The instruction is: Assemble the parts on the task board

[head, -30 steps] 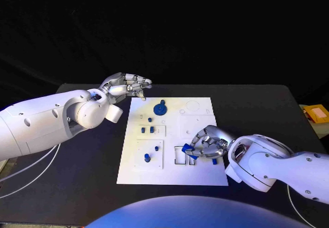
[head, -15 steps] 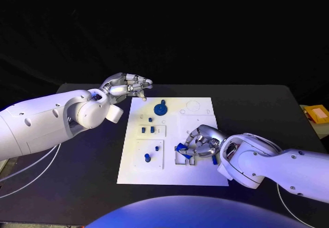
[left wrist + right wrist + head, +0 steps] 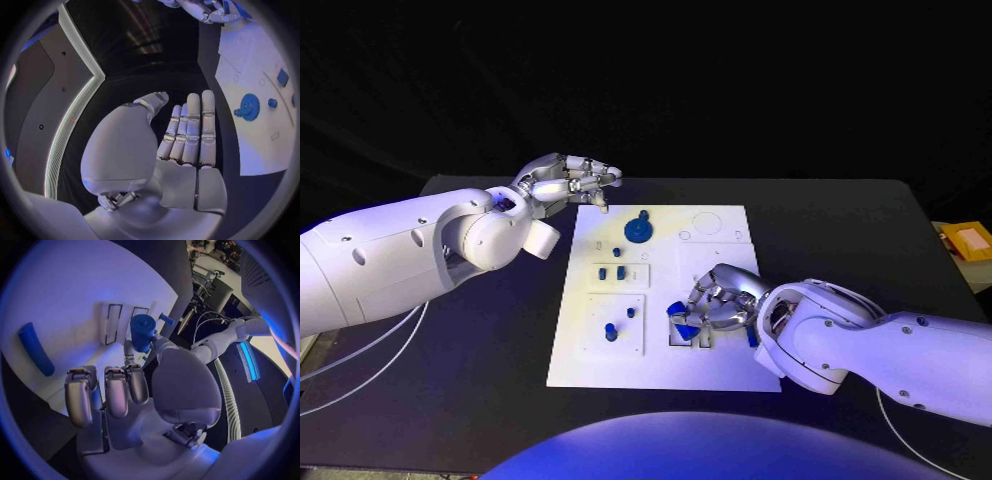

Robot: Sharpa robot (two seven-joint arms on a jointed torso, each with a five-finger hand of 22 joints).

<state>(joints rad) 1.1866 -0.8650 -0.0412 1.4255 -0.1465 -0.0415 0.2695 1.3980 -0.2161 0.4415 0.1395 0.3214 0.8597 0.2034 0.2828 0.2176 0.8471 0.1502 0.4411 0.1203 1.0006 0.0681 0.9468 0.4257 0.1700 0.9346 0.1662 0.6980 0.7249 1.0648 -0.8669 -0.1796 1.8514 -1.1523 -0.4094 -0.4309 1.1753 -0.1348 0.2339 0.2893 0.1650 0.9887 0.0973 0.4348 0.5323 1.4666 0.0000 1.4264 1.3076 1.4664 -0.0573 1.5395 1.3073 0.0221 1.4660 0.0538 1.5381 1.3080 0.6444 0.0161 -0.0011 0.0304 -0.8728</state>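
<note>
The right robot hand [image 3: 717,303] pinches a blue cylindrical part [image 3: 142,331] over the task board [image 3: 718,375]'s rectangular slots [image 3: 122,317]; misalignment, seemingly slight, could jam or drop it. The left robot hand [image 3: 568,181] hovers partly open, fingers slightly curled.

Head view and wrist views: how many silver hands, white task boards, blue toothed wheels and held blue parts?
Silver many-fingered hands: 2, left hand and right hand
White flat task board: 1
Blue toothed wheel: 1
Blue cylinder in the right hand's fingers: 1
Total: 5
</note>
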